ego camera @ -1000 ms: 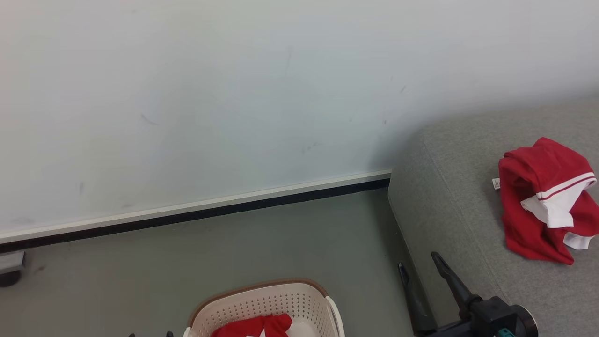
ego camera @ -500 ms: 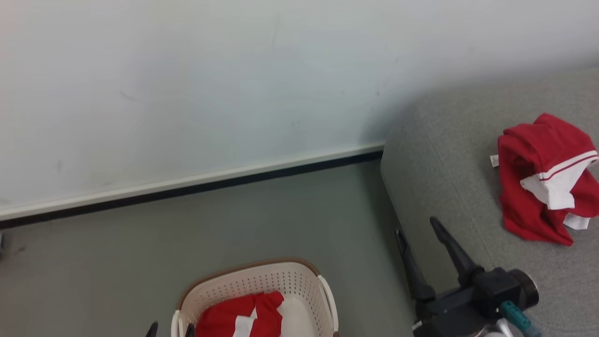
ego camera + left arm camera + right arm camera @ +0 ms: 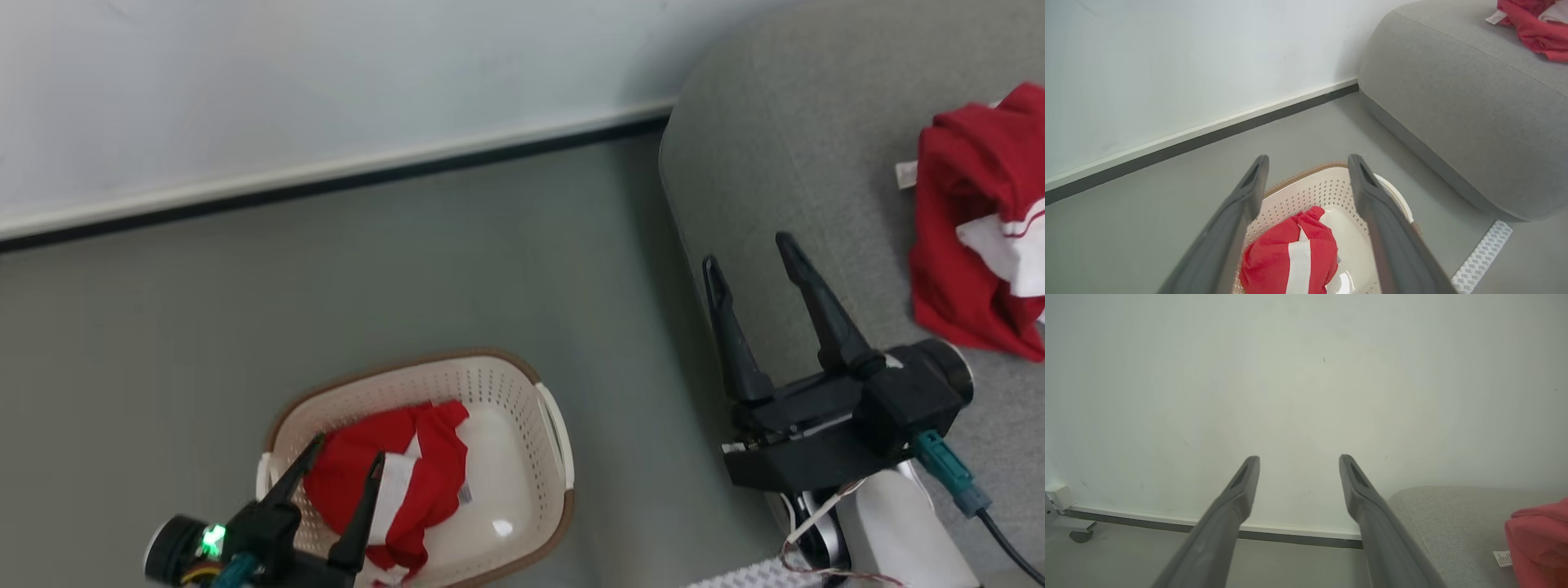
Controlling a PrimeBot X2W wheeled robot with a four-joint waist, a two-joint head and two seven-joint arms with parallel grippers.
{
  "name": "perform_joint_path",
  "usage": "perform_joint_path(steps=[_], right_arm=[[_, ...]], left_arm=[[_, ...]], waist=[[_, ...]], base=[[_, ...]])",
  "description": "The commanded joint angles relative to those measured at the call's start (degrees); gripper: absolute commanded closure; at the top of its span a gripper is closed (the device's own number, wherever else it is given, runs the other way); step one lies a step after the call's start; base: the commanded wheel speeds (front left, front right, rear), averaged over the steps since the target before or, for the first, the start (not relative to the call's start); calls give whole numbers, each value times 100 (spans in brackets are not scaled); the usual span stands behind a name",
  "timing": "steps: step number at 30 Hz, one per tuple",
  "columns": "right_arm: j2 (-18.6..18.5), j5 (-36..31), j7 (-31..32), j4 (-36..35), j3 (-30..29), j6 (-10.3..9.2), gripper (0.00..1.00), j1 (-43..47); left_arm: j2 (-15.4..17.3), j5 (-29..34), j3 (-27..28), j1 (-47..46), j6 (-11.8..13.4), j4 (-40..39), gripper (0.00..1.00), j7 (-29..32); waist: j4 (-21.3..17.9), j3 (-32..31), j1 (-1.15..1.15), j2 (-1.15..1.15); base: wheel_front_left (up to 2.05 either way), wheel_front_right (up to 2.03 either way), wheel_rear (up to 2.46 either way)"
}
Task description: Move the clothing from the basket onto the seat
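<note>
Lost the left hand partly below the bottom edge. Found it spread apart and empty, poised over the red garment bunched in the basket on the floor. Could not tell whether it touched cloth. Saw the right hand further right, likewise spread and holding nothing, by the seat's left edge. Found a second garment on the seat, right of that hand, cut off by the frame.

One crumpled red-and-white garment in the cream perforated basket, a second garment on the grey seat.
</note>
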Motion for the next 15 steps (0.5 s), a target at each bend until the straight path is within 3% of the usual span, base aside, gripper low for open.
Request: perform_joint_path(steps=[1,10,15], right_arm=[[32,-64,-7,-90,12,-4,0,-163],[21,-164,-7,-358,183,-4,0,-842],[97,-84,-7,-536,220,-4,0,-1204]], left_arm=[[95,90,-123,-283,-56,215,0,-18],[233,-97,-922,-1730,-156,1705,0,-17],[337,-547,-1829,-2608,-161,2688,0,152]], waist=[[-93,818,-2,-1],[-167,1670,-2,-1],[-249,2111,-2,-1]], base=[[0,0,0],[0,0,0],[0,0,0]])
